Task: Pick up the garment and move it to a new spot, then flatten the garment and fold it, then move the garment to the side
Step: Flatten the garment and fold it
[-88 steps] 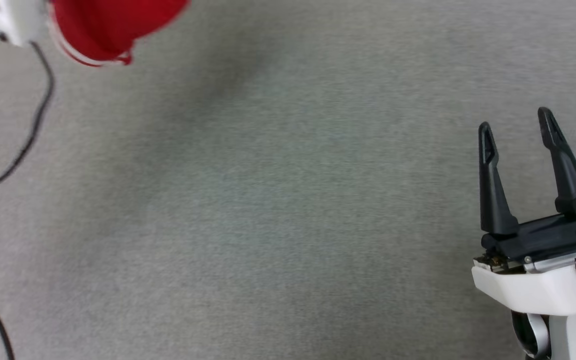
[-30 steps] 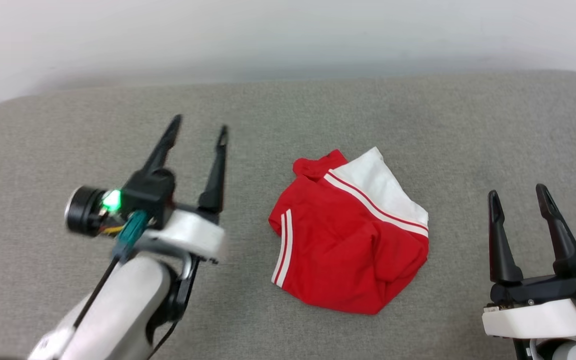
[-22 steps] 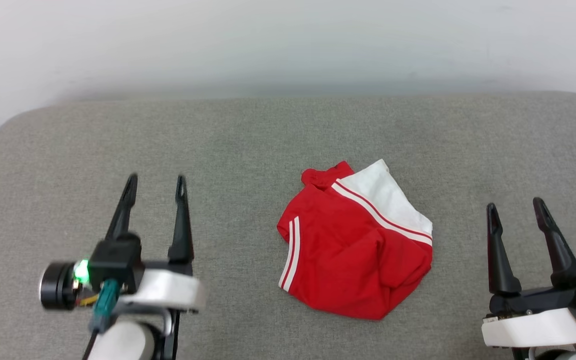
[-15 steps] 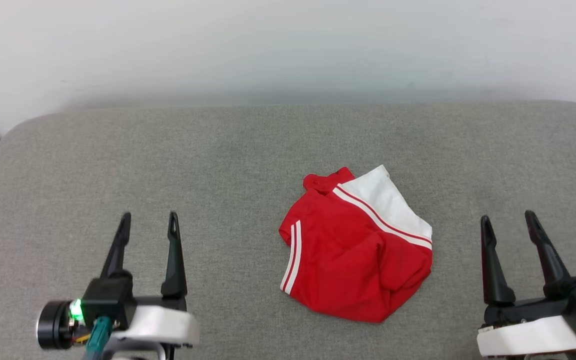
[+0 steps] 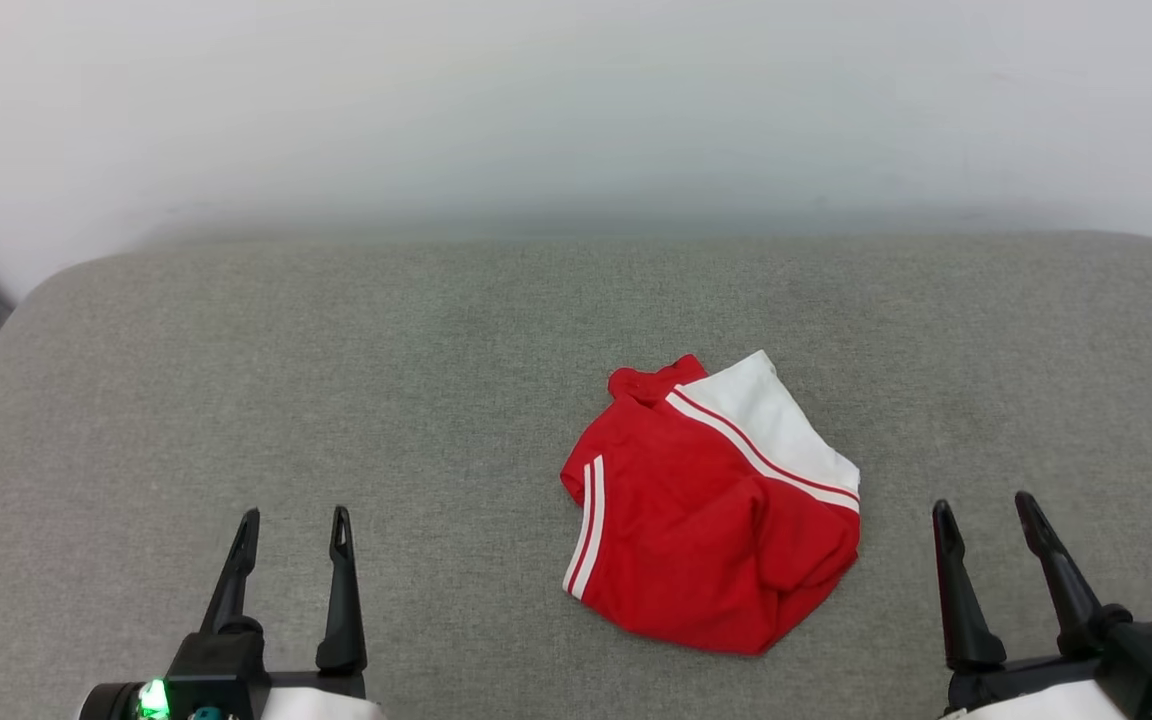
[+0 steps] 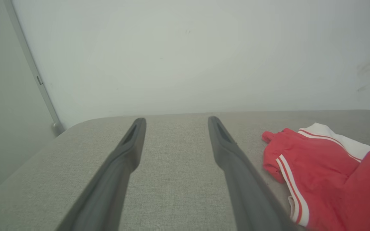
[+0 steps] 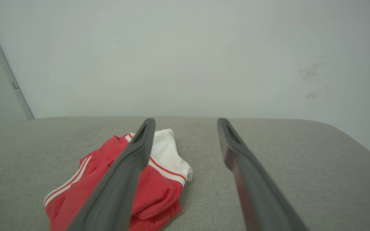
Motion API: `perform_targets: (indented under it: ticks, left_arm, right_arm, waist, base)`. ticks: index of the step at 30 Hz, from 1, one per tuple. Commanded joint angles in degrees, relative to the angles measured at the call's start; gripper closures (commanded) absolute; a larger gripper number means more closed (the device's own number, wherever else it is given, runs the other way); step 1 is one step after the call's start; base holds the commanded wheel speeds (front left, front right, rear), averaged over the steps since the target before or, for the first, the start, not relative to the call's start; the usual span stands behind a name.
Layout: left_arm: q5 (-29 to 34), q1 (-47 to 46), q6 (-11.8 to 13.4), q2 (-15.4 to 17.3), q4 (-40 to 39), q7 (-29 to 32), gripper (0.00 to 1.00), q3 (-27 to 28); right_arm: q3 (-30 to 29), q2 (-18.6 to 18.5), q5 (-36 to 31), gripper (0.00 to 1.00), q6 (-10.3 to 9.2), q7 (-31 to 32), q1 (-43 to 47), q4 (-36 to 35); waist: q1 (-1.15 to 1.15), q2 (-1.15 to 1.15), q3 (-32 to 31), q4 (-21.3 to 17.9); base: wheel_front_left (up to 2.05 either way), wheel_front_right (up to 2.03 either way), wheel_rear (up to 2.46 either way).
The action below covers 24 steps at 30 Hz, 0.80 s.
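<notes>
Garment (image 5: 711, 520) lies crumpled right of centre in head view, on grey cushion (image 5: 336, 350). We judge it light, limp and unlikely to slip; best pinched at white sleeve (image 5: 776, 420) or striped hem (image 5: 584, 525). Left gripper (image 5: 296, 514) sits lower left, right gripper (image 5: 983, 502) lower right, both spread wide and empty. One second back, left gripper stood higher in frame and nearer garment; view also shifted, so camera moved.

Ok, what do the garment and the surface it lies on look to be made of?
The garment: soft matte cloth, probably a knit jersey; it slumps in rumpled folds. The surface: grey woven upholstery fabric, matte, with fine visible weave and rounded corners; padding beneath is a guess.
</notes>
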Motion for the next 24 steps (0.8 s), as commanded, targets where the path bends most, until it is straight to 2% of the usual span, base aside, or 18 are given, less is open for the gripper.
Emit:
perform_targets:
  ticks: [1,9,15,21,24]
  left_arm:
    - [0.31,0.64,-0.22,-0.19,0.15,-0.15,0.0,0.36]
    - [3.12,1.59,-3.9,-3.04,1.37,-0.15,0.0,3.83]
    - [4.36,1.36,-5.46,-4.33,1.7,-0.15,0.0,6.13]
    - [5.31,0.37,-6.94,-5.12,1.61,-0.15,0.0,7.52]
    - [5.66,-0.7,-7.63,-5.54,1.35,-0.15,0.0,7.81]
  right_arm:
    - [0.08,0.13,0.5,0.0,-0.02,-0.12,0.77,0.21]
    - [0.46,0.12,0.68,0.0,-0.02,-0.12,1.19,0.74]
    - [-0.77,0.12,2.34,0.0,-0.02,-0.12,-1.14,-0.62]
    - [-1.39,0.12,-1.86,0.0,-0.02,-0.12,-7.96,-4.73]
    - [-0.68,-2.48,-3.33,0.0,-0.02,-0.12,-14.0,-6.26]
  waist:
    - [0.0,0.0,-0.07,-0.01]
    - [0.0,0.0,-0.48,-0.16]
    - [0.0,0.0,-0.36,-0.07]
    - [0.0,0.0,0.67,0.33]
    - [0.0,0.0,2.05,0.6]
  base:
    - [0.0,0.0,0.0]
    - [0.0,0.0,0.0]
    - [0.0,0.0,0.0]
    - [0.0,0.0,0.0]
    - [0.0,0.0,0.0]
